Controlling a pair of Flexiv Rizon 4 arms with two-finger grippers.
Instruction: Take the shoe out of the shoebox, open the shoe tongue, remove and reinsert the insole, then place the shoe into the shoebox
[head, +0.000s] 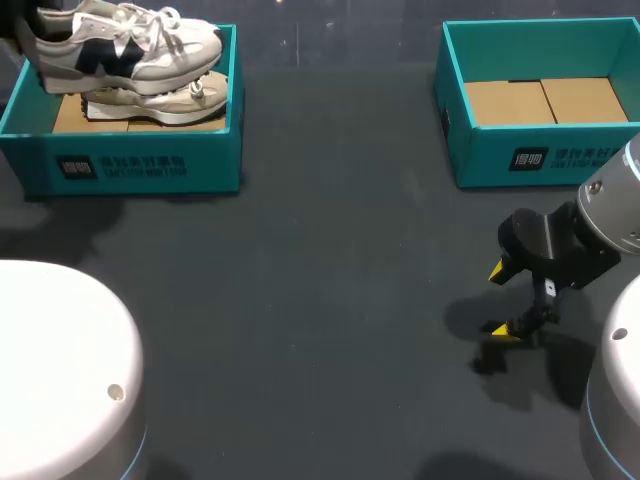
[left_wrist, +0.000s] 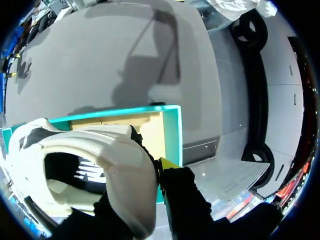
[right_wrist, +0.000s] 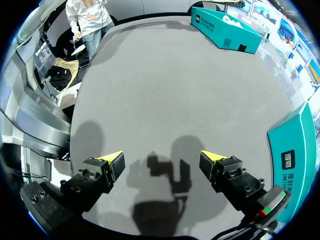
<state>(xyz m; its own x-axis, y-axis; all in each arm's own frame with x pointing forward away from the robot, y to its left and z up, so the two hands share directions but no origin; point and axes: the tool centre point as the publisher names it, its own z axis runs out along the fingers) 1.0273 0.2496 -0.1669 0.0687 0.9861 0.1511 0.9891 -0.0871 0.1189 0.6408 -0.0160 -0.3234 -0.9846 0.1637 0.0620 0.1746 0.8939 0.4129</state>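
A white shoe with a navy side mark (head: 120, 45) hangs over the left teal shoebox (head: 140, 165), its heel at the box's left end. My left gripper (left_wrist: 150, 172) is shut on that heel collar of the white shoe (left_wrist: 100, 170), one yellow fingertip (left_wrist: 167, 164) outside it and the other hidden inside. A second, beige shoe (head: 165, 102) lies in the box beneath. My right gripper (head: 503, 300) hovers low over the dark table at the right, open and holding nothing, as the right wrist view also shows for that gripper (right_wrist: 161, 157).
A second teal shoebox (head: 540, 160) with a bare cardboard floor stands at the back right, just behind my right gripper; its wall (right_wrist: 295, 150) is beside that gripper. The left shoebox (right_wrist: 225, 27) lies far to the left of it.
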